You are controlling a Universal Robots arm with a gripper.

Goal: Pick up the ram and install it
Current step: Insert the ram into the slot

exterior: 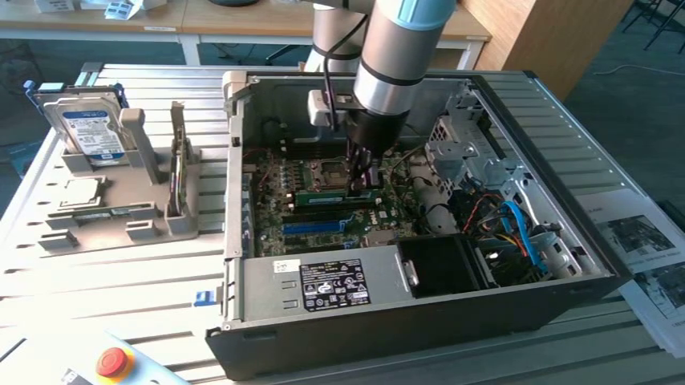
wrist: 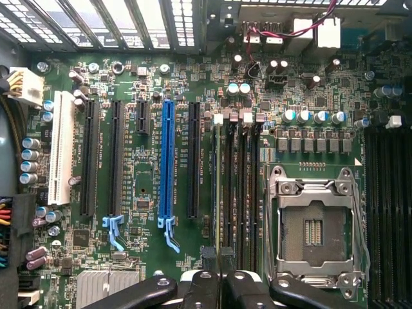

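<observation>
One ram [exterior: 337,195] stands on edge on the motherboard [exterior: 281,227], near the processor socket [wrist: 313,225], inside the open case [exterior: 428,321]. Your gripper [wrist: 219,261] is straight above it, jaws pinched together on its top edge.

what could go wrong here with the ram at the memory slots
1. The ram sits edge-on among close-set memory slots; pressed slightly askew, it could bind or seat at one end only.
2. The hand, shut on it, works right beside the bare CPU socket; a slip might hit its contacts.
</observation>
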